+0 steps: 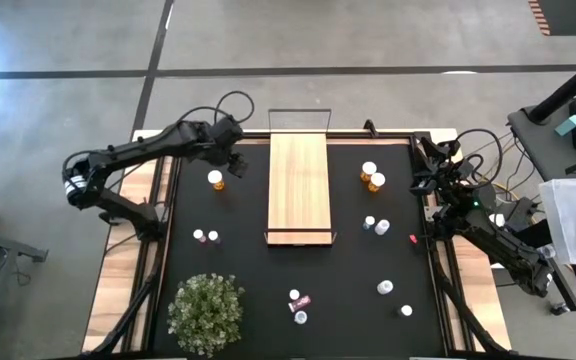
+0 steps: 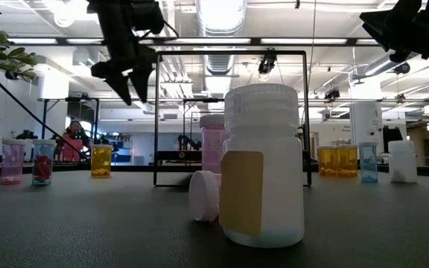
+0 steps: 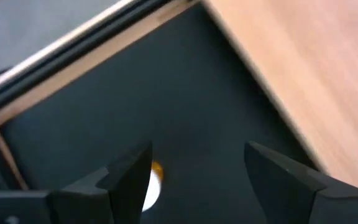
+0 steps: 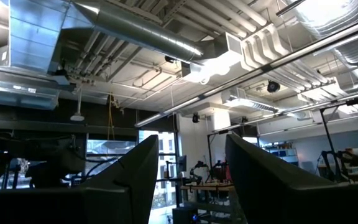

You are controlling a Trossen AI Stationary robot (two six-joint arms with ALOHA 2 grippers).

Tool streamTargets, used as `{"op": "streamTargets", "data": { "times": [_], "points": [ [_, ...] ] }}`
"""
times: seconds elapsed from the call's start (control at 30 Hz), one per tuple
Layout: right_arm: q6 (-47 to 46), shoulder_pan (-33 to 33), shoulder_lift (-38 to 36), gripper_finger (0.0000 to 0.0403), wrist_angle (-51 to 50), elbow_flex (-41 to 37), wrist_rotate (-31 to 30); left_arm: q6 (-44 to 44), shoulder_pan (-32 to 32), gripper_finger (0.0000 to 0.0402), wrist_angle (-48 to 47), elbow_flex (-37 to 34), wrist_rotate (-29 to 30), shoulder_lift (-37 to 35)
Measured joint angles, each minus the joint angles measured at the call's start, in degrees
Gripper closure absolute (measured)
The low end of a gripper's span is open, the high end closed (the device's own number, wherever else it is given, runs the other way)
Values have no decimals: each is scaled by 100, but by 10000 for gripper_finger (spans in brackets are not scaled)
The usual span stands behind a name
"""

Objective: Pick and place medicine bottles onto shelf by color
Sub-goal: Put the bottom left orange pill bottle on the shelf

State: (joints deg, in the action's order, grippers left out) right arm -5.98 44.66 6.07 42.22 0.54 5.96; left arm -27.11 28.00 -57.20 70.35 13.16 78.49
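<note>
**Light wood shelf bare, bottles scattered on the black mat**

Light wood makes up the shelf [image 1: 299,188], which lies along the middle of the black mat [image 1: 253,260] with a thin wire rail at each short end. No bottle stands on it.

The left gripper [image 1: 234,160] hangs above the mat's far left part, just beside the shelf's left edge, with its fingers [image 3: 131,177] spread wide and holding nothing. In the left wrist view the white cap of an orange bottle [image 1: 215,180] peeks out beside one finger; that bottle stands on the mat near the gripper.

The right gripper [image 1: 423,160] waits over the table's right edge, well apart from the shelf. Its wrist camera looks out at the room's ceiling, and its two fingers [image 4: 135,177] stand apart with nothing between them.

Right of the shelf, two orange bottles [image 1: 373,177] stand touching. Nearer the shelf's near end sit two pale bottles [image 1: 376,225]. Left of the shelf's near end are two small bottles [image 1: 205,236] side by side. Near the front edge lie three more [image 1: 297,304], and two white ones [image 1: 385,288] stand to the right of those. A bushy green plant [image 1: 206,313] fills the mat's front left corner.

In the low view a large white bottle [image 2: 263,167] with a yellow label stands closest to the camera.
</note>
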Motion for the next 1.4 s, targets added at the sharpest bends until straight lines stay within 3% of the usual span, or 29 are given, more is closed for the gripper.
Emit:
{"op": "streamTargets", "data": {
  "times": [0.2,0.53,1.13,1.4],
  "points": [
    [0,0,-2,225,0,-1,2,-414,43,159,-211,-328,235,-107],
    [0,-2,0,225,0,0,1,-569,55,114,-168,-1119,412,-181],
    [0,-1,-2,225,0,0,0,-860,148,113,1396,-2496,661,-213],
    [0,-2,0,225,0,1,0,-863,172,141,1544,-2547,669,-213]
  ]
}}
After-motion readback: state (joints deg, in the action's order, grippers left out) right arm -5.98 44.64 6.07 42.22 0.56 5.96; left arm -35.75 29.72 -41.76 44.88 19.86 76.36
